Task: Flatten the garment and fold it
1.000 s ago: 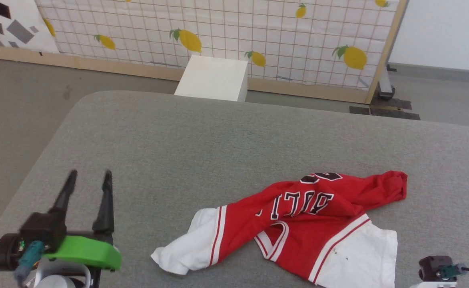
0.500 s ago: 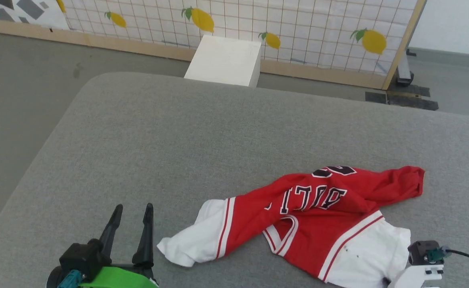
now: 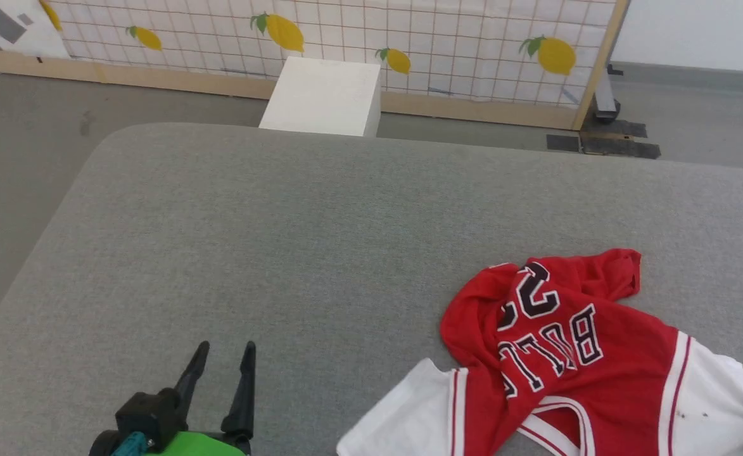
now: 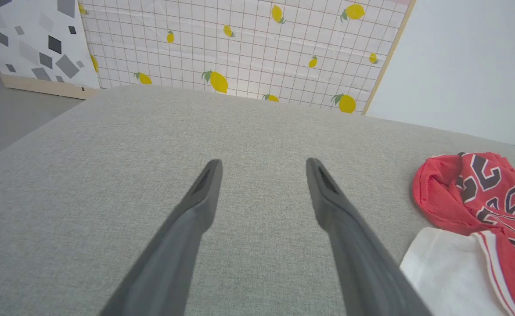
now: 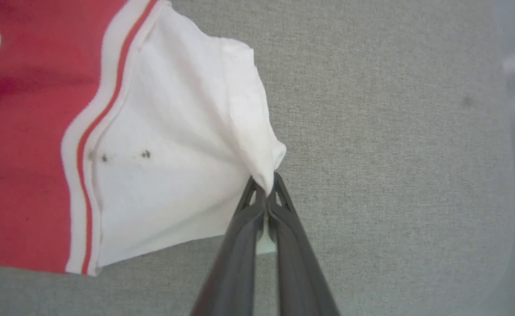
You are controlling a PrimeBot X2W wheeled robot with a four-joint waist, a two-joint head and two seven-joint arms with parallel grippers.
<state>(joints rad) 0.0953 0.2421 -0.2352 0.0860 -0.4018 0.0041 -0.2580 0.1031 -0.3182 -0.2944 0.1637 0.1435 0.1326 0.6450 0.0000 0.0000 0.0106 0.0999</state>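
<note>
The garment [image 3: 567, 354], a red jersey with white sleeves and black "BULLS 23" lettering, lies crumpled at the near right of the grey padded table [image 3: 282, 253]. In the right wrist view my right gripper [image 5: 266, 184] is shut on the edge of the garment's white sleeve [image 5: 174, 153], which is bunched and lifted at the fingertips. My left gripper [image 3: 224, 348] stands open over bare table at the lower left, well left of the other white sleeve [image 3: 403, 418]. In the left wrist view the garment [image 4: 472, 193] lies to the right of the open fingers [image 4: 204, 193].
A white box [image 3: 323, 98] stands on the floor beyond the table's far edge, in front of a lemon-print grid screen [image 3: 346, 38]. Grey floor runs along the table's left side. The table's rounded far left corner [image 3: 111, 136] shows.
The garment has been pulled and bunched toward the right, its lettering still upside down; the right gripper holds its white sleeve. The left gripper has moved down and sideways. The head camera has shifted.
</note>
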